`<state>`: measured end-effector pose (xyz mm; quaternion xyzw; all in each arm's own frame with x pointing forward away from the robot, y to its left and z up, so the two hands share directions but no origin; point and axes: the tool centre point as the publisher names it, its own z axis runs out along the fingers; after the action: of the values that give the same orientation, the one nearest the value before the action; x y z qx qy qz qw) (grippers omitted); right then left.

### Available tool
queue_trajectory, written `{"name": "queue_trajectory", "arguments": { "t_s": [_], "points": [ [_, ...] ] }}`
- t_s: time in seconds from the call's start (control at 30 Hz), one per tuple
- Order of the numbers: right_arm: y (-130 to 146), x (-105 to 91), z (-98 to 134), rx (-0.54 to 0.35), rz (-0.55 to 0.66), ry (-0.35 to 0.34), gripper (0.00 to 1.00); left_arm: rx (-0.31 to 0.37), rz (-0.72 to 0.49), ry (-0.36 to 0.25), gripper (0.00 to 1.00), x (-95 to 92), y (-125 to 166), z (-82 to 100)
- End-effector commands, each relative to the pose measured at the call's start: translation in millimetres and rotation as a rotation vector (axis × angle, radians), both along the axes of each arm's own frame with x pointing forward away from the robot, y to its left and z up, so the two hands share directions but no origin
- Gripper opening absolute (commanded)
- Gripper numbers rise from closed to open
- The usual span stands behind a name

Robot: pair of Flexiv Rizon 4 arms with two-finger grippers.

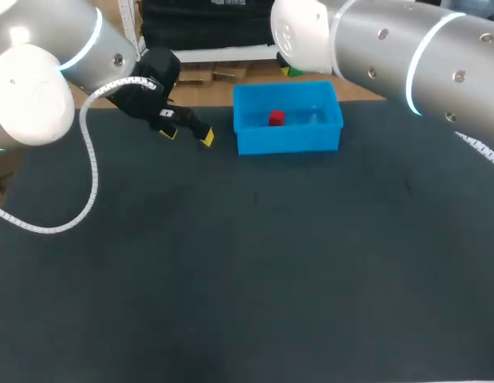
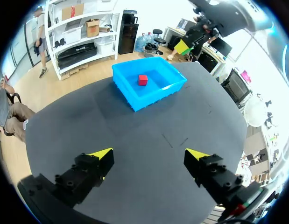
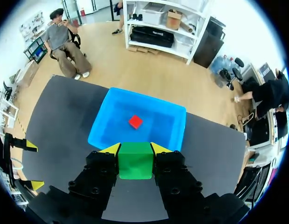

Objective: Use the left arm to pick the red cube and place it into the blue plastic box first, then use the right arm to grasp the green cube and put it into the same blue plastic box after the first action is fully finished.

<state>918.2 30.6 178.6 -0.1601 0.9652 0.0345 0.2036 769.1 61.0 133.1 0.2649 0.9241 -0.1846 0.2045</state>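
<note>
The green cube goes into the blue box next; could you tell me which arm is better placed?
Right. The right gripper is shut on the green cube, at the edge of the blue box, where the red cube already lies. The left gripper is open, empty, beside the box.

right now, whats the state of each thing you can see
red cube: lying inside the box, free of both tools
blue plastic box: upright on the table, open top, only the red cube in it
green cube: gripped between the right tool's fingers, not yet in the box
left tool: open, empty, beside the box
right tool: shut on the green cube
</note>
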Motion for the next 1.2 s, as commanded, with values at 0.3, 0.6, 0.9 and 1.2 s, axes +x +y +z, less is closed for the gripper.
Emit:
{"name": "queue_trajectory", "arguments": {
  "t_s": [0.3,0.6,0.9,1.2],
  "points": [
    [5.6,15.5,-16.8,0.008,0.0,-0.026,0.0,-0.004,-0.003,-0.002,1.0,-0.6,1.3,-0.3],
    [1.6,25.7,-24.8,-0.001,-0.068,-0.067,0.0,-0.004,-0.003,-0.002,1.0,-0.6,1.3,-0.3],
    [-2.4,30.5,-32.3,-0.009,-0.087,-0.064,0.0,-0.004,-0.003,-0.002,1.0,-0.6,1.3,-0.3],
    [-0.3,30.5,-33.2,-0.042,-0.052,-0.066,1.0,-0.004,-0.003,-0.002,1.0,-0.6,1.3,-0.3]
  ]
}}
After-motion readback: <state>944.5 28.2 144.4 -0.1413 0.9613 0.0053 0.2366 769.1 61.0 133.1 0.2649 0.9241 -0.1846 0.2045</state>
